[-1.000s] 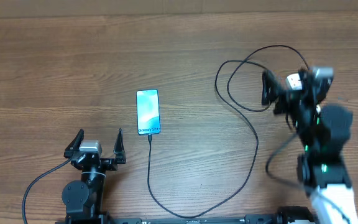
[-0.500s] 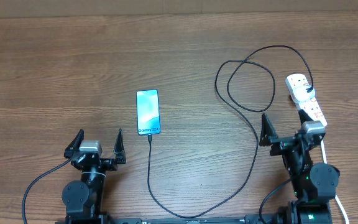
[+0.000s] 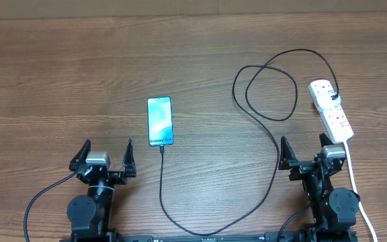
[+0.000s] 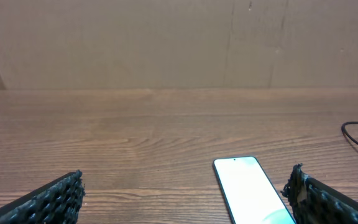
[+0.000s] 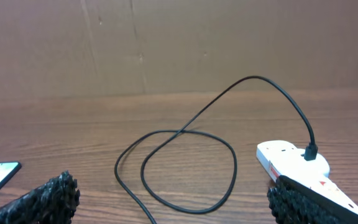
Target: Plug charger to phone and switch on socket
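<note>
Overhead: a slim rectangular glass-fronted phone (image 3: 160, 121), screen lit blue-white, lies flat on the brown wooden tabletop (image 3: 59, 60). The long thin black charger cable (image 3: 162, 181) meets the phone's near edge; whether it is seated or only touching, I cannot tell. The cable loops off right of the phone to the narrow white plastic socket (image 3: 332, 114), with its black plug in a white charger at the middle outlet. The switches are too small to read. The left pincer (image 3: 107, 151), near-left of the phone, is spread and empty. The right pincer (image 3: 313, 153), well right of the phone, is likewise spread and empty.

Left wrist: the phone (image 4: 253, 193) lies ahead, toward the right finger.

Right wrist: the cable loop and socket (image 5: 291, 158) lie ahead, with a corner of the phone at far left.

Risk: a finger snagging the slack loop would tug the tip loose or drag the phone.
</note>
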You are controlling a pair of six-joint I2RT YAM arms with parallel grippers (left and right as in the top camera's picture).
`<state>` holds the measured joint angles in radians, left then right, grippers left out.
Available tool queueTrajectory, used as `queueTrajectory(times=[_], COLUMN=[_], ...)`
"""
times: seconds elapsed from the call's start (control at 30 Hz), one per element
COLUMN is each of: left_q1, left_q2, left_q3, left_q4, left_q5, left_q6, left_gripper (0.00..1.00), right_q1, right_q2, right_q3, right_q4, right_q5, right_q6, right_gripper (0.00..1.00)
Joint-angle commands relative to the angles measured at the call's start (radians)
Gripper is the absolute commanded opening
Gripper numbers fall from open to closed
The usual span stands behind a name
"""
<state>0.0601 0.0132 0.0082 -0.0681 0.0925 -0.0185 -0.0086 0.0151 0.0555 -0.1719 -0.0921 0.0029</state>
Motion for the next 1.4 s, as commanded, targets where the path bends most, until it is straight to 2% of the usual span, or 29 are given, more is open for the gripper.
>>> queueTrajectory(times=[0.0, 1.37], left_q1=[0.007, 0.007], left_q2=[-0.009, -0.009], left_q3=[-0.003, -0.003], left_q4=[-0.003, -0.004], left_q5=[-0.007, -0.007], left_q6=[0.008, 0.008], left_gripper=[1.0, 1.0], right_q1=[0.001, 0.001], right_q2=[-0.012, -0.012], right_q3=[-0.005, -0.005], right_q4=[-0.003, -0.007], right_q5=[0.027, 0.072], right_q6=[-0.005, -0.005], right_gripper=[1.0, 1.0])
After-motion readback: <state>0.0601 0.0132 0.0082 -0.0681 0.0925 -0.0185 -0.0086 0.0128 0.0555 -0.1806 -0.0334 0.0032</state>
